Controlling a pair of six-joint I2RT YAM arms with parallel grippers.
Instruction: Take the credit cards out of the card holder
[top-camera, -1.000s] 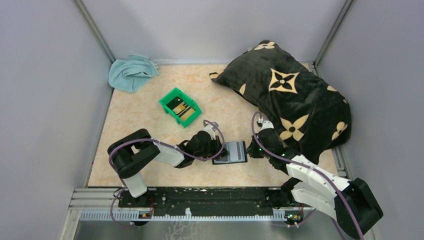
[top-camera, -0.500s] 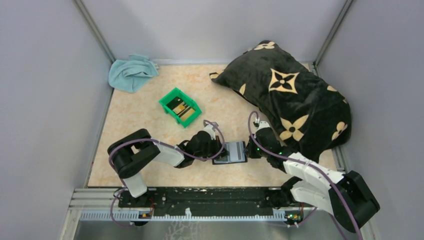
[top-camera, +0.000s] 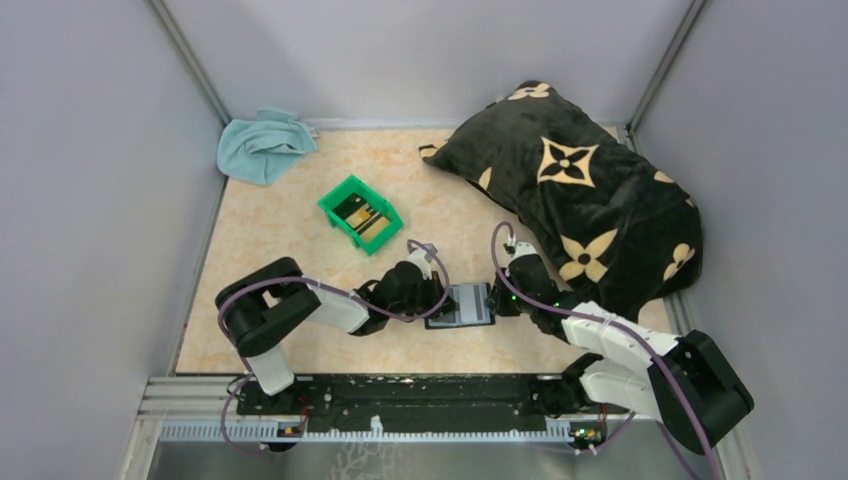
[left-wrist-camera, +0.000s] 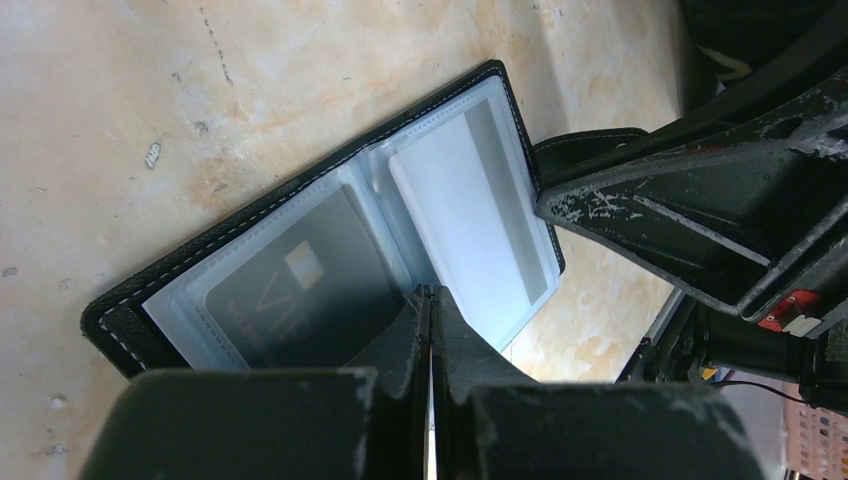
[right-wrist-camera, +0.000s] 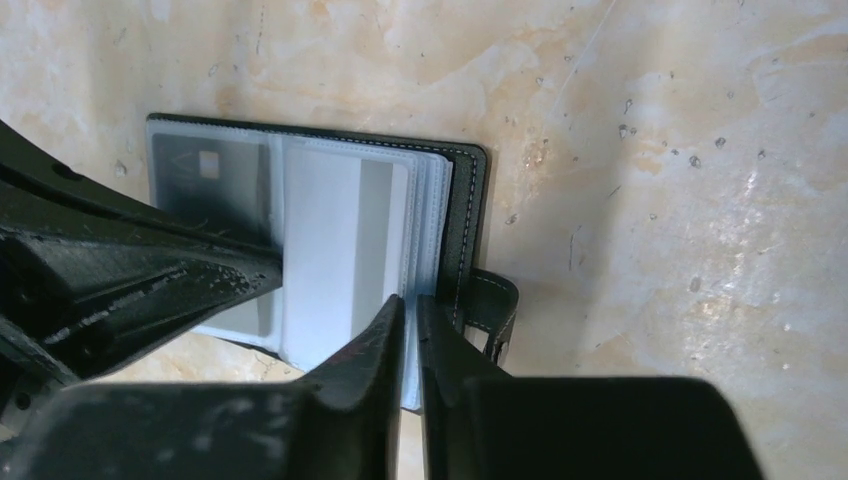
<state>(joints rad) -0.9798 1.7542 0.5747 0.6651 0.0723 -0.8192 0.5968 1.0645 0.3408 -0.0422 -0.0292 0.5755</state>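
Observation:
The card holder (top-camera: 462, 306) lies open on the table between my two grippers. One clear sleeve holds a dark credit card (left-wrist-camera: 290, 290) with a gold chip. The other sleeve holds a pale grey-white card (left-wrist-camera: 470, 210). My left gripper (left-wrist-camera: 430, 292) is shut, its tips pressing on the holder beside the spine. My right gripper (right-wrist-camera: 410, 300) is shut to a thin slit, its tips at the right edge of the clear sleeves (right-wrist-camera: 430, 215), next to the black strap (right-wrist-camera: 495, 310). I cannot tell whether it pinches a sleeve.
A green bin (top-camera: 335, 197) with dark cards (top-camera: 358, 213) inside stands behind the left arm. A large black pillow with tan flowers (top-camera: 580, 190) fills the back right. A blue cloth (top-camera: 262, 145) lies in the back left corner.
The right arm has edged left, closer to the card holder, and its jaws have parted by a hair. The left arm and the holder have not moved.

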